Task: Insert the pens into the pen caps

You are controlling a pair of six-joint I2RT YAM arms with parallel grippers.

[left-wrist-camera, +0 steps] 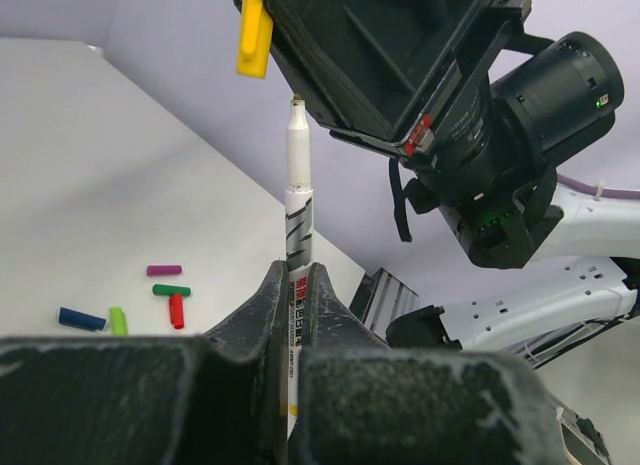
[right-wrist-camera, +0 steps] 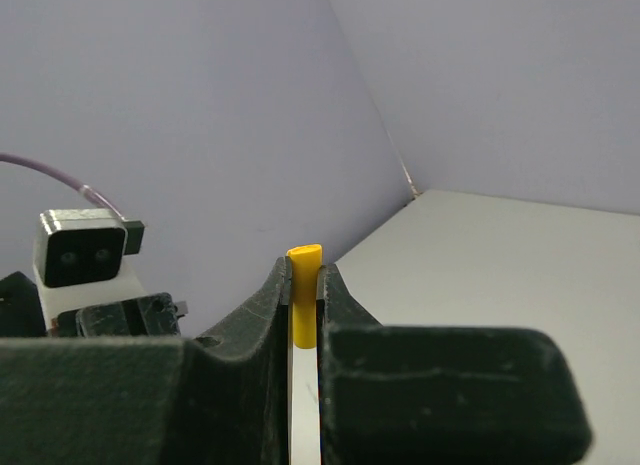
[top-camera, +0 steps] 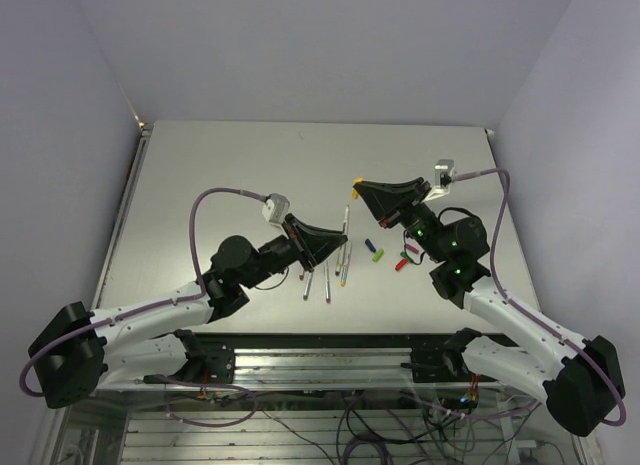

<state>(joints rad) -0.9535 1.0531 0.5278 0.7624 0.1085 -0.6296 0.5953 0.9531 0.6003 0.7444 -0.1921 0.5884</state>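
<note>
1. The left gripper (left-wrist-camera: 296,285) is clamped tight on one pen (left-wrist-camera: 298,200). It holds the pen upright at the centre of the left wrist view, bare tip up.
2. The right gripper (right-wrist-camera: 303,273) is pinched shut around the yellow cap (right-wrist-camera: 303,297), raised above the surface (top-camera: 220,175).
3. Pen and cap are not yet joined: the cap sits just upper left of the tip, near but apart.
4. Loose at lower left of that view lie the magenta cap (left-wrist-camera: 164,270), dark green cap (left-wrist-camera: 171,290), red cap (left-wrist-camera: 177,311), blue cap (left-wrist-camera: 82,319) and light green cap (left-wrist-camera: 118,321).
5. The other pens (top-camera: 327,283) lie mid-frame in the top view, so no pair looks finished yet.
</note>
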